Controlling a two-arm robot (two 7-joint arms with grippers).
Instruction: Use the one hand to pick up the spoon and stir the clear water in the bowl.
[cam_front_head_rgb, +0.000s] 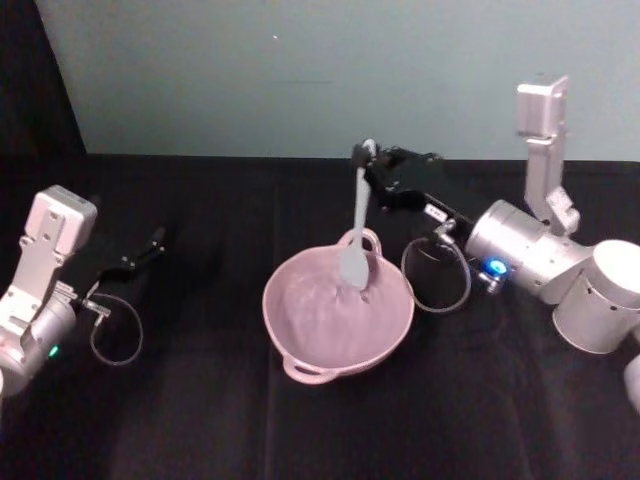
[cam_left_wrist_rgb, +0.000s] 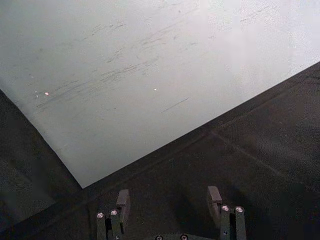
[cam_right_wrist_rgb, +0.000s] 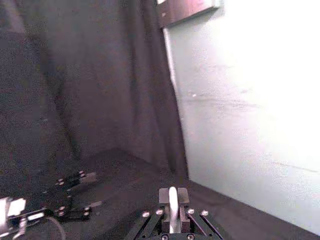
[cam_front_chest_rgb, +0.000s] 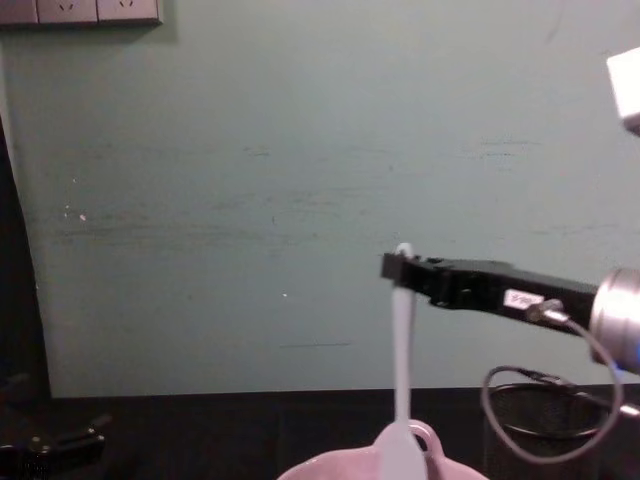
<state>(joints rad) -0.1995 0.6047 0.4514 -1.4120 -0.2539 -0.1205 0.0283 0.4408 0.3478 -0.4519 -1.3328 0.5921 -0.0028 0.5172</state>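
right pincer (cam_front_head_rgb: 364, 153) holds spoon (cam_front_head_rgb: 359, 215) upright in bowl (cam_front_head_rgb: 272, 310).

Left claw (cam_left_wrist_rgb: 168, 194), its two fingers (cam_left_wrist_rgb: 122, 202) wide apart, above the black tablecloth (cam_left_wrist_rgb: 260, 165), pale scuffed wall (cam_left_wrist_rgb: 150, 75) beyond.

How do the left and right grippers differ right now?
The black boxy right gripper hangs above the pale pink round bowl; the black left gripper sits low, far left. The right's fingers are shut on the slim white plastic spoon; the left's are open and empty. Both are black.
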